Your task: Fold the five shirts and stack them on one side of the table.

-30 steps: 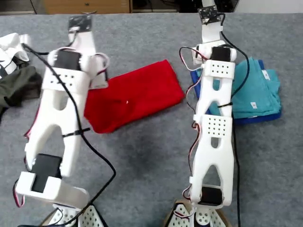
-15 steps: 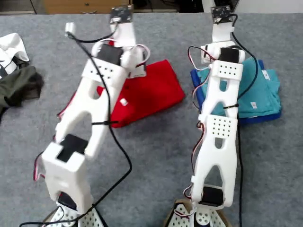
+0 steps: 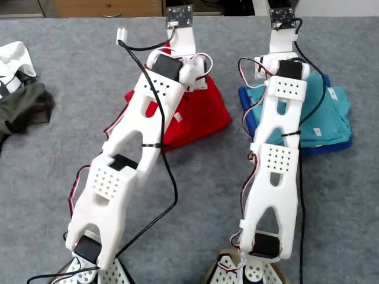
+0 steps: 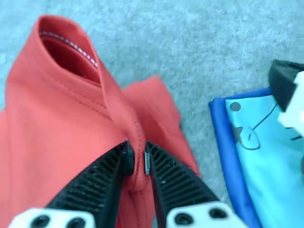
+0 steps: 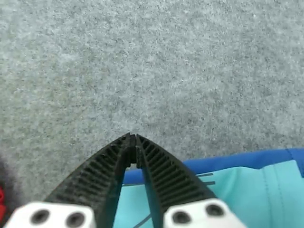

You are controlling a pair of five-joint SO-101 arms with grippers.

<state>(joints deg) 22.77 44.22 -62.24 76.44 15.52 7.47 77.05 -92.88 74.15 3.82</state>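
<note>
At the table's left edge a white shirt (image 3: 14,59) and a dark shirt (image 3: 23,106) lie crumpled, apparently waiting their turn. Toward the far middle, the left gripper (image 4: 136,159) pinches a ridge of the folded red shirt (image 4: 52,123), raising it into a peak, likely to fold it over onto the rest of the shirt. Near the right edge, the teal shirt (image 3: 325,115) rests folded on the blue shirt (image 3: 325,148), forming that stack. The right gripper (image 5: 132,142), fingers pressed together on nothing, hangs at the stack's far border. The table (image 3: 195,189) is grey and felt-like; wooden furniture (image 3: 106,7) stands behind

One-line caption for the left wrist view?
Left gripper shut on a raised fold of the red shirt, teal shirt nearby.
</note>
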